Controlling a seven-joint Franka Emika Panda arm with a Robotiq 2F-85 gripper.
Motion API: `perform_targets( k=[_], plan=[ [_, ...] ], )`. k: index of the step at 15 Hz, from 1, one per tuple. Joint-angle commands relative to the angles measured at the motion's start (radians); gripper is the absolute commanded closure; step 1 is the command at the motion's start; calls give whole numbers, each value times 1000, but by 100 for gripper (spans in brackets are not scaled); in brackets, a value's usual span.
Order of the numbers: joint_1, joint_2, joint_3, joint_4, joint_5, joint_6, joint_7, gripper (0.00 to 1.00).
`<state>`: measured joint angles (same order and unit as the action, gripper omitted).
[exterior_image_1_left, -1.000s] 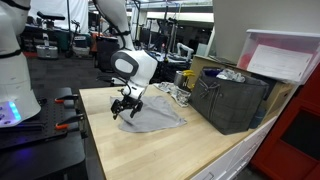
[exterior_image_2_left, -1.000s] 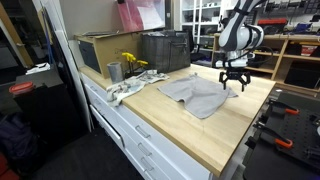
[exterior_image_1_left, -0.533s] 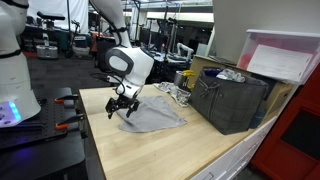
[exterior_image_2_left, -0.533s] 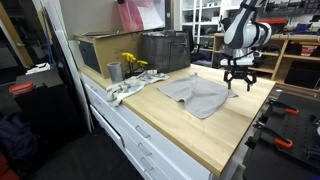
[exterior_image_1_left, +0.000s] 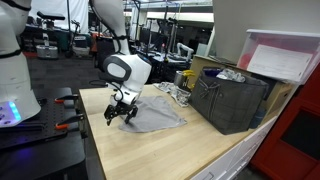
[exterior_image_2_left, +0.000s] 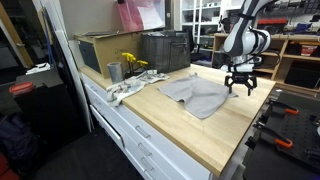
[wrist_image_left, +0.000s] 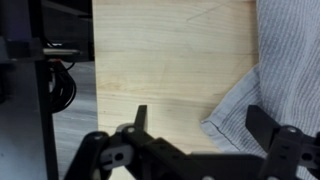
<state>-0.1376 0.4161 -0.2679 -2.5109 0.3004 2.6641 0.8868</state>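
A grey cloth (exterior_image_1_left: 155, 115) (exterior_image_2_left: 198, 94) lies spread flat on the light wooden tabletop (exterior_image_1_left: 150, 150) (exterior_image_2_left: 215, 130). My gripper (exterior_image_1_left: 119, 113) (exterior_image_2_left: 241, 86) hovers just above the table at the cloth's edge, jaws open and holding nothing. In the wrist view the gripper (wrist_image_left: 205, 122) straddles a hemmed corner of the cloth (wrist_image_left: 270, 60): one finger is over bare wood, the other over the fabric.
A dark mesh crate (exterior_image_1_left: 232, 100) (exterior_image_2_left: 165, 50) stands at the back of the table beside a cardboard box (exterior_image_2_left: 100, 50). Rags, a metal cup (exterior_image_2_left: 114, 71) and a yellow item (exterior_image_2_left: 131, 62) lie nearby. The table edge (wrist_image_left: 93, 70) drops off close to the gripper.
The arm has moved the gripper sideways from over the cloth toward its edge and the table's end. The jaws stayed open; the cloth has not moved.
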Motion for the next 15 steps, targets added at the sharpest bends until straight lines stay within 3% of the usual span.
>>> perform_targets(
  k=[1, 2, 4, 12, 13, 15],
  plan=[
    [-8, 83, 6, 52, 13, 58, -9, 0],
    [-8, 99, 5, 61, 14, 69, -8, 25],
    [-8, 118, 8, 79, 17, 80, -11, 34],
    [3, 87, 1, 80, 6, 83, -17, 95],
    [0, 78, 4, 77, 3, 87, -32, 100],
    [1, 61, -8, 70, -21, 93, -67, 100]
  ],
)
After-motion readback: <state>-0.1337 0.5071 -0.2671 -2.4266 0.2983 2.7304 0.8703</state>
